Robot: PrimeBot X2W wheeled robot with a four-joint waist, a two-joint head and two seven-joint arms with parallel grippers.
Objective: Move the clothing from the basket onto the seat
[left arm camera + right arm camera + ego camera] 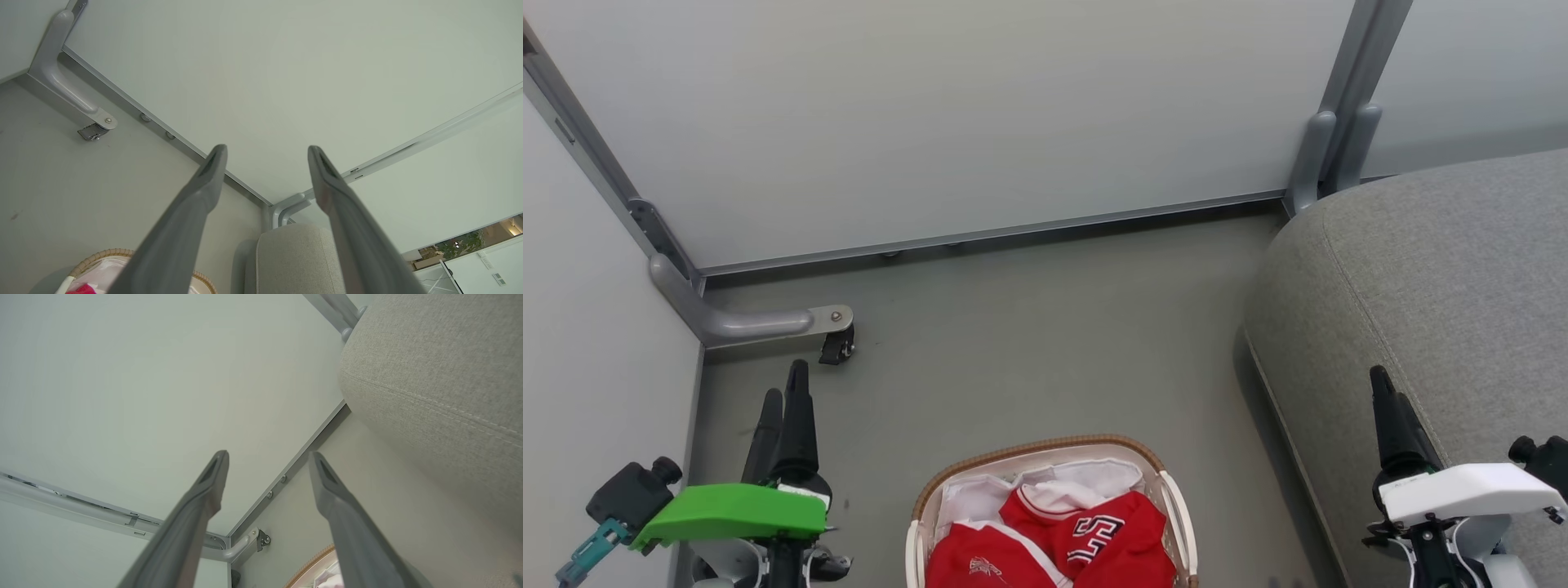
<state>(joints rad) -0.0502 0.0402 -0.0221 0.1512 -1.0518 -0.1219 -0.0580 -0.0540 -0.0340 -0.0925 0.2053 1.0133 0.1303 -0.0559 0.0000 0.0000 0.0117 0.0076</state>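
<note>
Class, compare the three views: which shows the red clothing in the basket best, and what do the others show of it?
The head view: the red clothing lies in the basket, lettering visible. The left wrist view catches a red sliver at its bottom edge; the right wrist view gives basket rim and pale cloth.

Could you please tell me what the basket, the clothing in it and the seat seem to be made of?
The basket looks like smooth white plastic with a brown woven, wicker-like rim, whether natural or synthetic I cannot tell. The clothing seems a soft jersey fabric, probably synthetic, judging by its loose folds. The seat is matte grey woven upholstery, with visible weave and a stitched seam.
</note>
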